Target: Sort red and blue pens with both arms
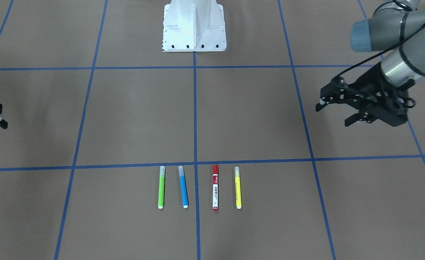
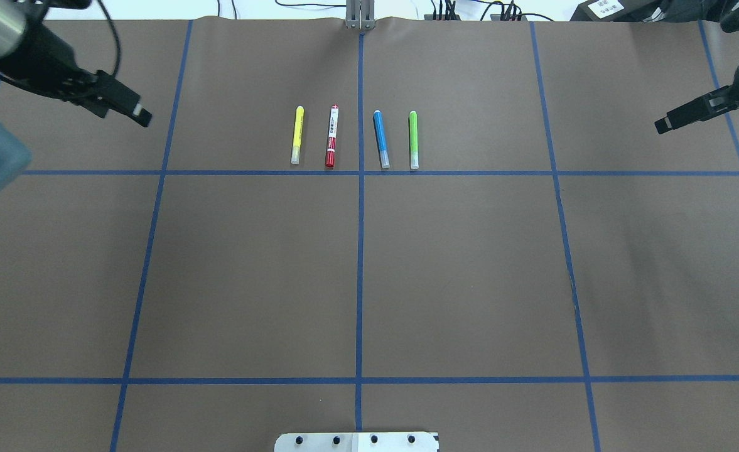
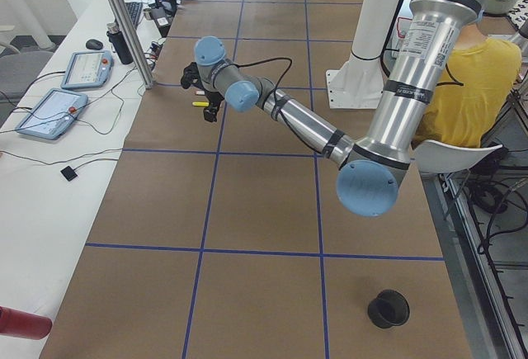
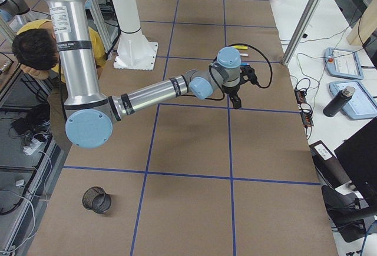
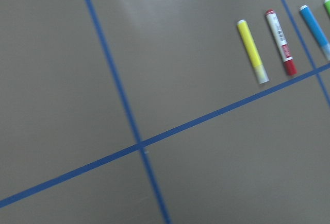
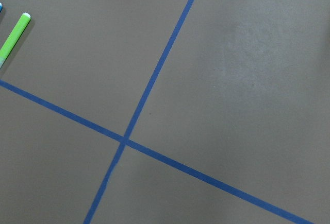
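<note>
Red pen [image 1: 215,187] and blue pen [image 1: 183,186] lie side by side, lower centre of frame, flanked by green pen [image 1: 161,187] and yellow pen [image 1: 238,187] (nothing sorted yet). Left gripper [image 1: 333,115], far right, hangs open and empty; the right gripper [image 2: 663,124] is open too.

The left arm [image 1: 389,30], at the front view's upper right, has grey housings, light-blue caps, a silver wrist band and a looping black cable [image 1: 356,65] above its black, ribbed left gripper [image 1: 333,115]. The white base [image 1: 194,25] shows dark screws.
</note>
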`<state>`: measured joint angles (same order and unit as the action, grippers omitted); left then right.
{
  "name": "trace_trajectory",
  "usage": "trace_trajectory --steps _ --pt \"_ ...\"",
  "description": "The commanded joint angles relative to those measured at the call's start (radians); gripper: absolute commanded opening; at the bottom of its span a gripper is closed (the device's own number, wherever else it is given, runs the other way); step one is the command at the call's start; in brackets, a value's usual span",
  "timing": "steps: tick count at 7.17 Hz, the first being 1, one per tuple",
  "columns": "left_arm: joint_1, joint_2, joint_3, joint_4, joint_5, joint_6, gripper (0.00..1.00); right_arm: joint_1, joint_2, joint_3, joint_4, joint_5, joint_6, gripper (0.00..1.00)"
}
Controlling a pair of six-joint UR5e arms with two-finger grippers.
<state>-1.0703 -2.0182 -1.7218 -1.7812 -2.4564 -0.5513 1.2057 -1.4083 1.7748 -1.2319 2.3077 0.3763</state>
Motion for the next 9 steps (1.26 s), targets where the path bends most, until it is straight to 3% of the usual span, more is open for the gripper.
trace_trajectory --steps 1,3,5,7,9 --pt "0.104 -0.153 0.129 0.0 0.072 -0.086 1.0 -0.037 0.023 0.0 0.0 -0.033 0.052 1.0" --pt "0.191 -0.287 0.296 -0.006 0.175 -0.124 1.0 -0.041 0.022 -0.003 0.0 -0.033 0.052 1.0" --pt "0.236 -0.431 0.521 -0.012 0.192 -0.122 0.99 -0.048 0.02 -0.006 0.0 -0.033 0.052 1.0" --pt "0.256 -0.554 0.682 -0.014 0.213 -0.134 0.97 -0.048 0.022 -0.006 0.0 -0.033 0.052 1.0" --pt "0.288 -0.648 0.889 -0.132 0.342 -0.18 0.98 -0.048 0.022 -0.006 0.002 -0.033 0.052 1.0"
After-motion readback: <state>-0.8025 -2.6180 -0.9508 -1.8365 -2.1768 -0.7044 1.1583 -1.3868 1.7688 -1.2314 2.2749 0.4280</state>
